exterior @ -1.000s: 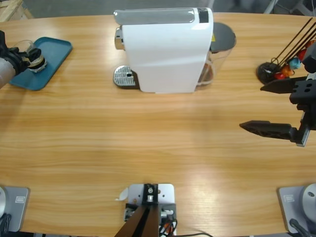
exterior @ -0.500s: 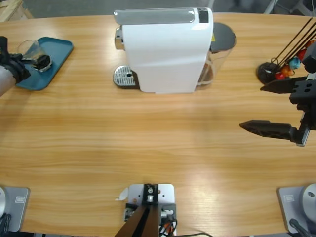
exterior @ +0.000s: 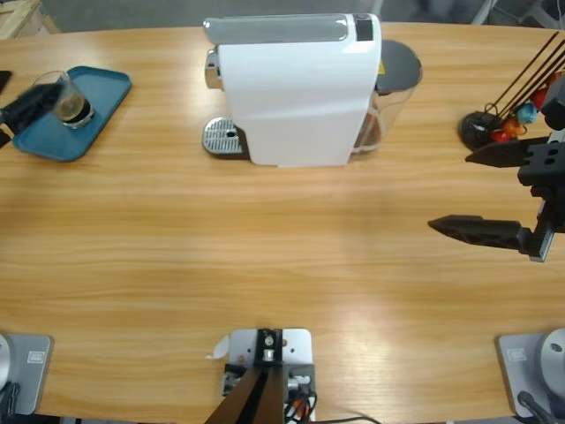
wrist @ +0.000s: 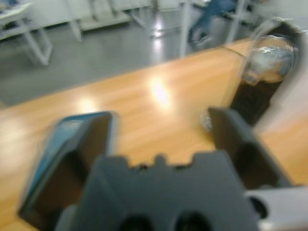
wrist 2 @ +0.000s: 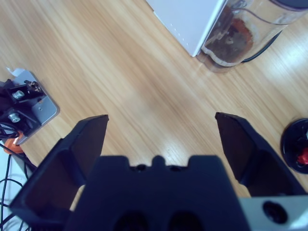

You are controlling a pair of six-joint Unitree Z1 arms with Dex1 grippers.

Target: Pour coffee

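A small clear glass [exterior: 69, 99] stands upright on the blue tray [exterior: 99, 88] at the table's far left, with dark coffee [exterior: 73, 109] in its bottom. My left gripper [exterior: 19, 108] sits at the picture's left edge just left of the glass, blurred, and open with nothing in it. In the left wrist view that gripper [wrist: 159, 137] has its jaws spread, with the tray [wrist: 72, 134] behind the left one; the glass is out of that view. My right gripper [exterior: 450, 192] hovers open over the table's right side, and in its own wrist view [wrist 2: 161, 127] only bare wood lies between its jaws.
A white coffee machine [exterior: 296, 93] stands at the back middle, with a drip grate [exterior: 222, 137] on its left and a clear water tank on its right. A black stand [exterior: 494, 128] with coloured capsules is at the back right.
My left gripper has let go of the glass and drawn back to the left. The glass now stands free and upright on the tray. The right arm has not moved.
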